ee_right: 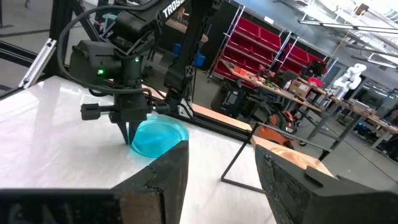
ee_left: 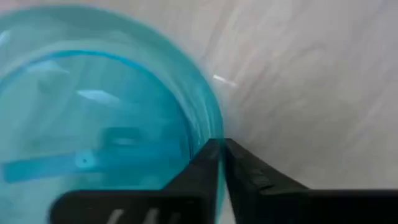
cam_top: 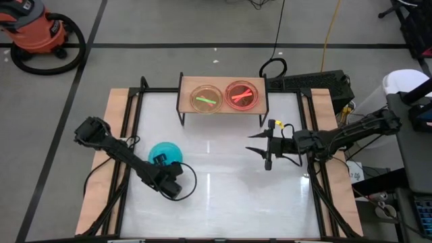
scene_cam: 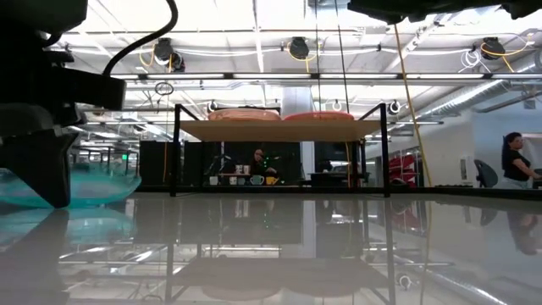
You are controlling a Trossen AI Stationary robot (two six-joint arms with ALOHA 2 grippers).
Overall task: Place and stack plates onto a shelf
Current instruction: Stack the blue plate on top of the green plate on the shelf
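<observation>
A blue plate point(cam_top: 165, 151) sits at the table's left-middle; it also shows in the low view point(scene_cam: 85, 182) and the right wrist view point(ee_right: 158, 137). My left gripper point(cam_top: 160, 162) is shut on its rim. On the light-wood shelf point(cam_top: 185, 82) at the far middle lie an orange plate point(cam_top: 206, 98) and a pink plate point(cam_top: 241, 95), side by side. My right gripper point(cam_top: 266, 145) is open and empty, above the table right of the middle, in front of the shelf. Other plates are out of view. My left gripper pinches the blue plate's rim point(ee_left: 211, 134) between its two fingers point(ee_left: 205, 171), one on the inner side of the rim and one on the outer. The fingers come from above, pointing down, at the plate's near edge. The plate is low by the table; whether it is clear, I cannot tell.
The shelf stands on thin black legs point(scene_cam: 176, 152) at the table's far edge. Wooden planks point(cam_top: 118, 135) and black rails run along both sides of the white table. An orange vacuum point(cam_top: 34, 30) stands on the floor beyond; people sit in the room behind point(scene_cam: 514, 161).
</observation>
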